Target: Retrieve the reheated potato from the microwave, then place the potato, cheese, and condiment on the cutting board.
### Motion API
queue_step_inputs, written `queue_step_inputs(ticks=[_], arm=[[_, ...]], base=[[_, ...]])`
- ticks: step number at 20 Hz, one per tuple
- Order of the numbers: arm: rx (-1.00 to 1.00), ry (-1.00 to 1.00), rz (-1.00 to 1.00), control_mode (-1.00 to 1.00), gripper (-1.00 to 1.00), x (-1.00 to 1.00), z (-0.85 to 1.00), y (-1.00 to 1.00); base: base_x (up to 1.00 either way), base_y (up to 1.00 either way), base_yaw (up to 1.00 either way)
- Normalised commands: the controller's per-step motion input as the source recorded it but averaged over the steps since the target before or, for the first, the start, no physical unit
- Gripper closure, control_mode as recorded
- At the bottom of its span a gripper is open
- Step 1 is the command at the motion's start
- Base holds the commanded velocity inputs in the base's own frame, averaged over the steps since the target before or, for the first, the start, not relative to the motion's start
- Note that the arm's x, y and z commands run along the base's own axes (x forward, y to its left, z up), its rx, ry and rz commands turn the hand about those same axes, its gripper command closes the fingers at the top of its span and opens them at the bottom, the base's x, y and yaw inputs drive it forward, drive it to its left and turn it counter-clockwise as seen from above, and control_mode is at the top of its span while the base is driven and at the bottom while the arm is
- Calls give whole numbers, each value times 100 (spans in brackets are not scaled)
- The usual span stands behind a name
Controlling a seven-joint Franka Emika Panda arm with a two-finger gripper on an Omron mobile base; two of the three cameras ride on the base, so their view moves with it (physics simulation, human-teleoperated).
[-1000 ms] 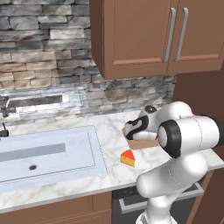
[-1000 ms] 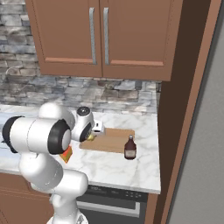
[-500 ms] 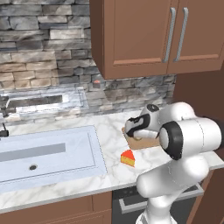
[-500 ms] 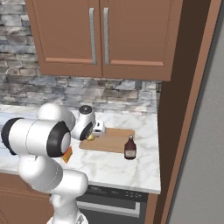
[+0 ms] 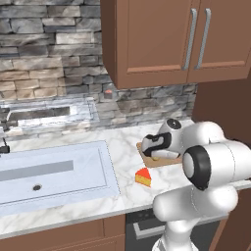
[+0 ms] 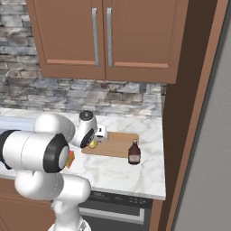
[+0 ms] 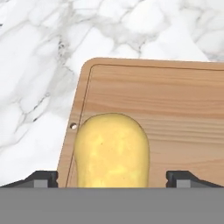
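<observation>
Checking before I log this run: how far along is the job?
Done: the potato lies on the cutting board. In hand: nothing; the gripper stands open around it. Left: the cheese and the bottle sit on the counter.

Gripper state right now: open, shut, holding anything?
Gripper: open, fingertips apart either side of the potato, which lies on the cutting board; not gripped.

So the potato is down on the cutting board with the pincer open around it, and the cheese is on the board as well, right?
Not quite. The cheese lies on the marble counter, off the board, as the left base view shows. The rest holds: the potato rests on the cutting board between the open pincer fingertips.
</observation>
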Motion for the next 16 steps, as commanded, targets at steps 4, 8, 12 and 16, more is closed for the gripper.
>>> queue_step_inputs(ticks=[4,8,12,16], arm=[[0,-1,0,-100,-100,-1,25,0],[0,-1,0,-100,-100,-7,32,0],[0,-1,-1,-100,-100,-20,32,0],[0,0,-6,-100,-100,-36,22,-2]], base=[[0,0,0],[0,0,0],[0,0,0],[0,0,0]])
